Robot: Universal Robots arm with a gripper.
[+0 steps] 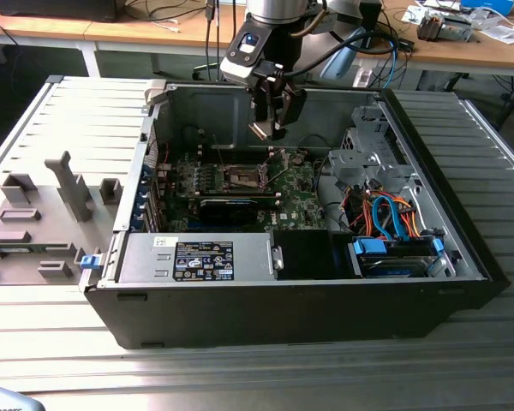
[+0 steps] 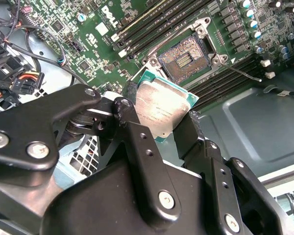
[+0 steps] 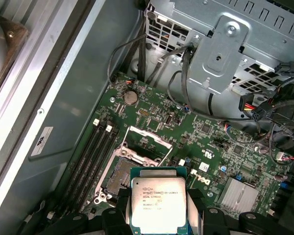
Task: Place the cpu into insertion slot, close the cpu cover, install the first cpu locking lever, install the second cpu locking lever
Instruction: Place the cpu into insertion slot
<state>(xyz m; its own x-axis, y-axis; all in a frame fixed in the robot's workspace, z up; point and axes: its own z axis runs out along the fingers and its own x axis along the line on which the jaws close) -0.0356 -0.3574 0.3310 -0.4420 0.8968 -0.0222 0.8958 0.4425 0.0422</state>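
Note:
My gripper (image 1: 269,128) hangs inside the open computer case, above the motherboard (image 1: 240,201), shut on the cpu (image 2: 161,108). The cpu (image 3: 158,201) is a flat square chip with a silvery top and a green edge, pinched at two opposite sides by the black fingers (image 2: 132,128). The insertion slot (image 2: 185,58) lies bare below and a little ahead of the chip, and appears again in the exterior view as the insertion slot (image 1: 244,177). Its metal cpu cover (image 3: 148,142) stands raised open. A thin locking lever (image 2: 245,72) sticks out beside the socket.
Memory slots (image 3: 95,156) run beside the socket. A metal drive cage (image 3: 225,54) with cable bundles (image 1: 390,218) fills the case on the exterior view's right. The power supply (image 1: 197,257) sits along the front wall. A grey fixture tray (image 1: 43,214) lies outside on the exterior view's left.

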